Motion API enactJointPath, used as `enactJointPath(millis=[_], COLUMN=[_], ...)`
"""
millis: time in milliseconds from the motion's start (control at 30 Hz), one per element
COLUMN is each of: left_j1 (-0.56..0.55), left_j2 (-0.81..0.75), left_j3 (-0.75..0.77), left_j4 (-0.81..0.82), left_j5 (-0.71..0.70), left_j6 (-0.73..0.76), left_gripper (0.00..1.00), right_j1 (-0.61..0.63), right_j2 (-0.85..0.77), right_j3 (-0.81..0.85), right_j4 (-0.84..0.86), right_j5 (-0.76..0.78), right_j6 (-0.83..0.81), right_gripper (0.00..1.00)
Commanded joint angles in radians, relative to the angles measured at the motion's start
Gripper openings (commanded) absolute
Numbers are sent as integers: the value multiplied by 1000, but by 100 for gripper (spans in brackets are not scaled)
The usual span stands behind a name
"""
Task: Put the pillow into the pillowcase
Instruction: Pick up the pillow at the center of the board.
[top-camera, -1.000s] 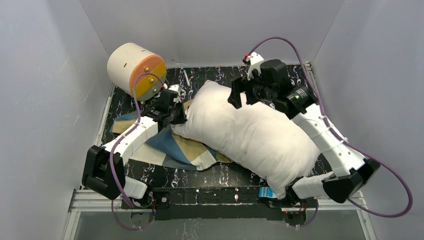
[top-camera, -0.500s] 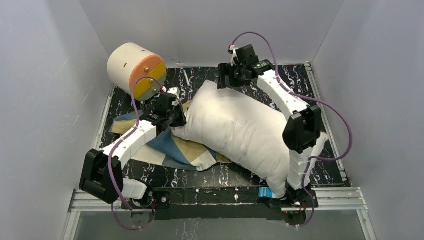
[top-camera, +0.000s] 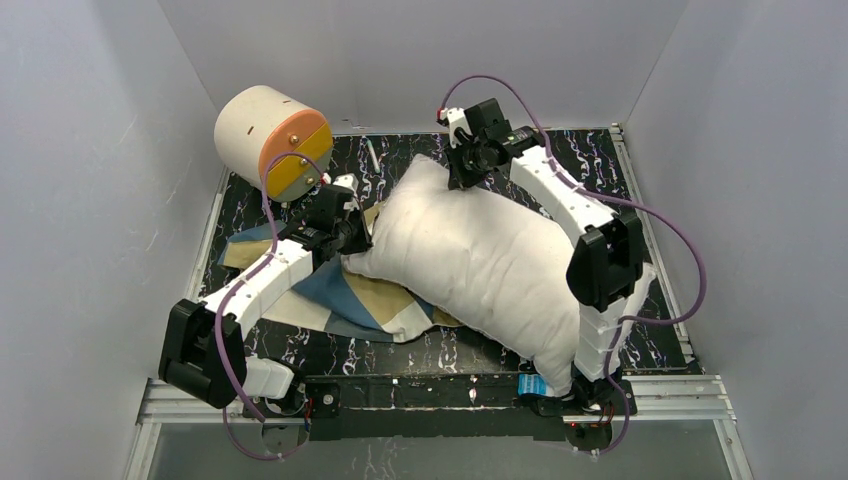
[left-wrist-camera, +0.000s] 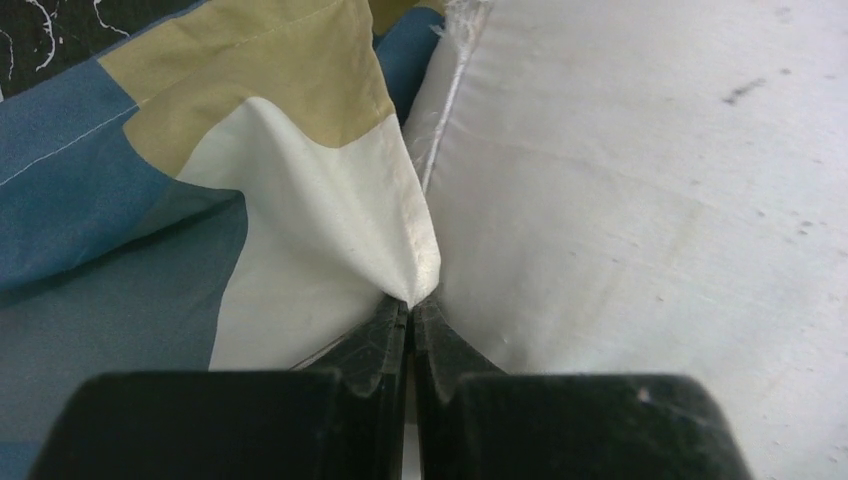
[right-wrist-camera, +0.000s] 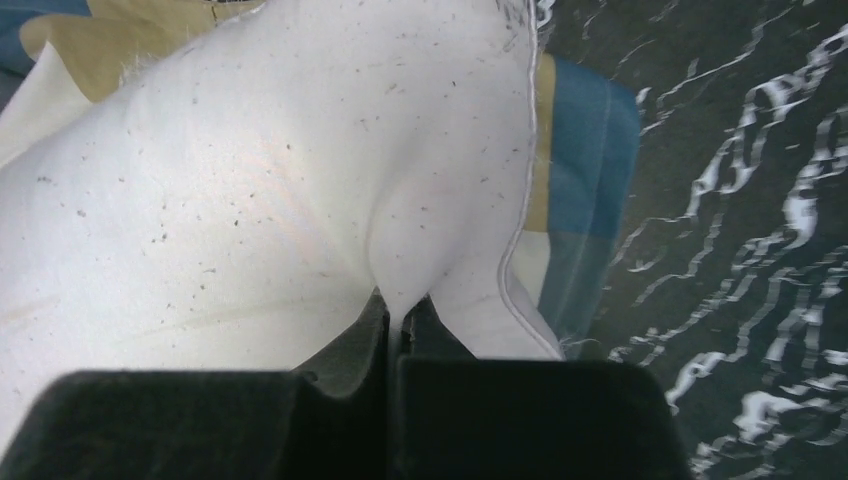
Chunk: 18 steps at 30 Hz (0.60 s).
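Left gripper (left-wrist-camera: 410, 303) is clamped on the pillowcase (left-wrist-camera: 300, 230) hem, with the pillow (left-wrist-camera: 640, 190) bulging right beside it. Right gripper (right-wrist-camera: 397, 312) is pinched shut on the pillow's far corner. A cream-and-orange cylinder (top-camera: 270, 140) sits just beyond the left one.

A cream cylinder (top-camera: 270, 140) lies on its side at the far left corner of the black, white-veined table (top-camera: 400, 350), its orange-and-yellow end face turned toward the near right. A thin pale stick (top-camera: 372, 155) lies near the far edge, just right of the cylinder. Plain grey walls (top-camera: 100, 150) close in the left, far and right sides.
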Motion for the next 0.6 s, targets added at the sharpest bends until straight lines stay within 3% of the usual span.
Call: enactJointPath(millis=[0,167,433,567], left_j1=[-9,-10,-15,-15], left_j2=[-18,-6,-12,-12], left_j3=[23,-39,-97,-113], left_j4=[-46,64,118,127], left_j5=[59,176,170,169], left_j6=[-26,-83,-115,-119], left_gripper=[0,0,0,0], right_j1=[-6,30,195,248], right_j2=[-152,-134,-76,12], right_j3=[65,167,206,346], right_j4=[-27,19,187,133], right_j5=[217,209,211,211], right_j6=[-267,-352,-449,-474], right_gripper=[1,1,1,1])
